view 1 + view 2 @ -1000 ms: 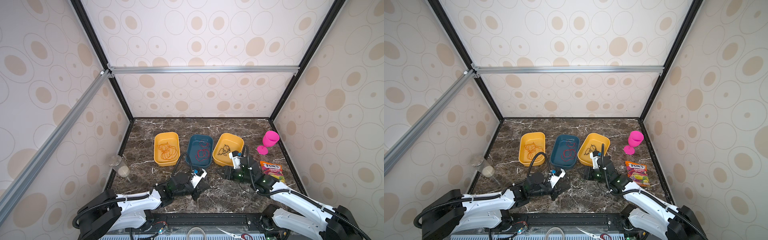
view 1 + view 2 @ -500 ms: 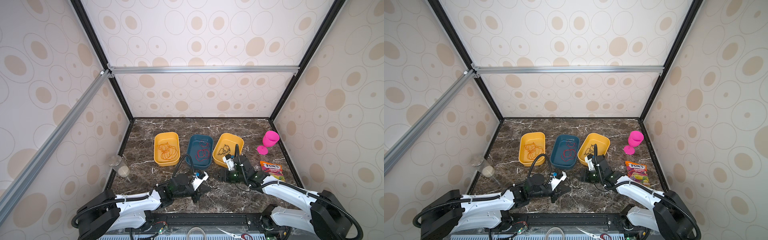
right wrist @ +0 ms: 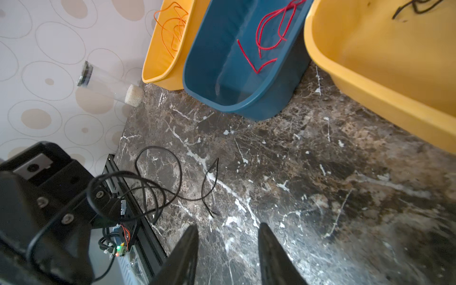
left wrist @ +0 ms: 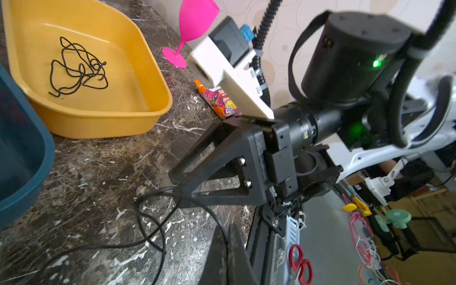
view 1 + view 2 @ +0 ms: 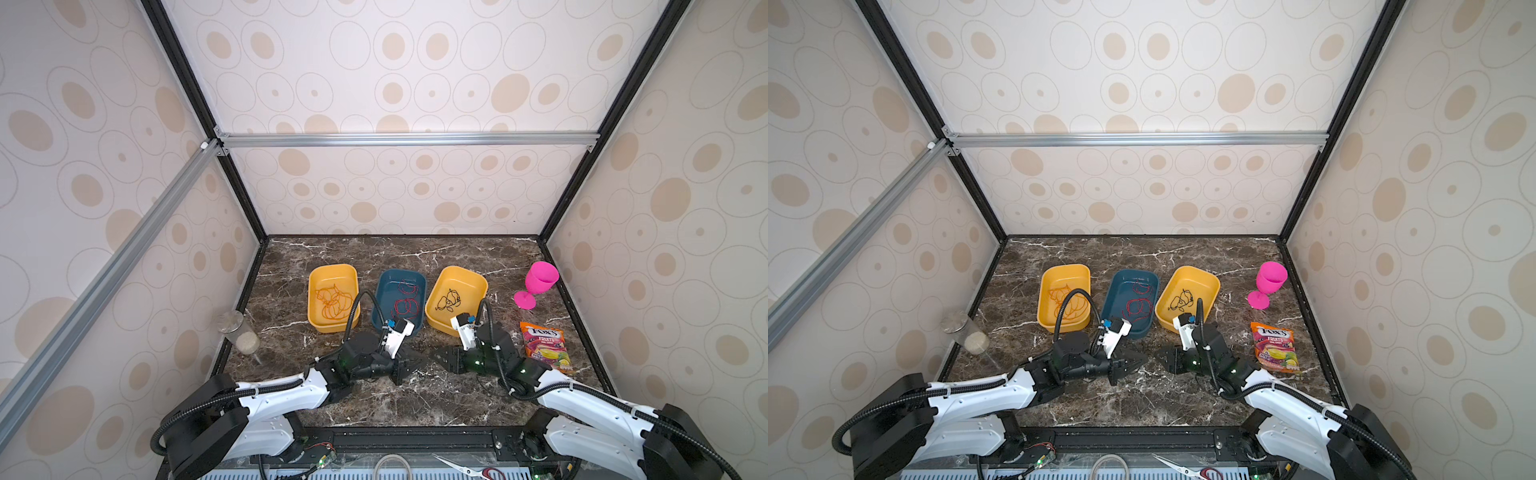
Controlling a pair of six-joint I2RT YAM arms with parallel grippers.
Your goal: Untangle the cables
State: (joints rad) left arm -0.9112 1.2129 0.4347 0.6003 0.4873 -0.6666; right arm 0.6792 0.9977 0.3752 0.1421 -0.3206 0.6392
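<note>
Black cable (image 3: 181,172) loops sprawl left-to-right across marble (image 3: 296,172), free end toward spread right tool (image 3: 228,225); left tool (image 4: 225,229) clamps it.

Open marble (image 5: 395,253) behind the row of trays (image 5: 401,272), goblet (image 5: 540,282) and candy bag (image 5: 544,345) at right, loose black cable (image 3: 154,147) across the front strip.

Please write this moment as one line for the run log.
left tool: shut on loose cable | right tool: open, empty | loose cable: black, lies partly on table

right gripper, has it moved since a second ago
Yes: the right gripper has moved down and slightly nearer the front.
</note>
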